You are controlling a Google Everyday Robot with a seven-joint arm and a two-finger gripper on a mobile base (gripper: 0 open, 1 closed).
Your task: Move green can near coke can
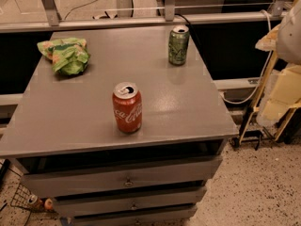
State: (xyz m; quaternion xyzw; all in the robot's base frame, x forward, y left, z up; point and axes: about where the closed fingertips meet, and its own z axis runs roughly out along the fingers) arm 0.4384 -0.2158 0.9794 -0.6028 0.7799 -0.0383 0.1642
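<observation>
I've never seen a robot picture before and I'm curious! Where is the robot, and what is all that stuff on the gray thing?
There is just one picture, from a camera looking down at a gray cabinet with drawers. The robot has one arm that ends in a gripper, a pinching hand with two fingers. The gripper is at the right edge of the picture right now, open and empty, and both cans stand free. A red coke can stands upright near the front. A green can stands upright at the back right, well apart from it. A crumpled green and orange snack bag lies at the back left. The job is to move the green can close to the coke can, which isn't done yet.
</observation>
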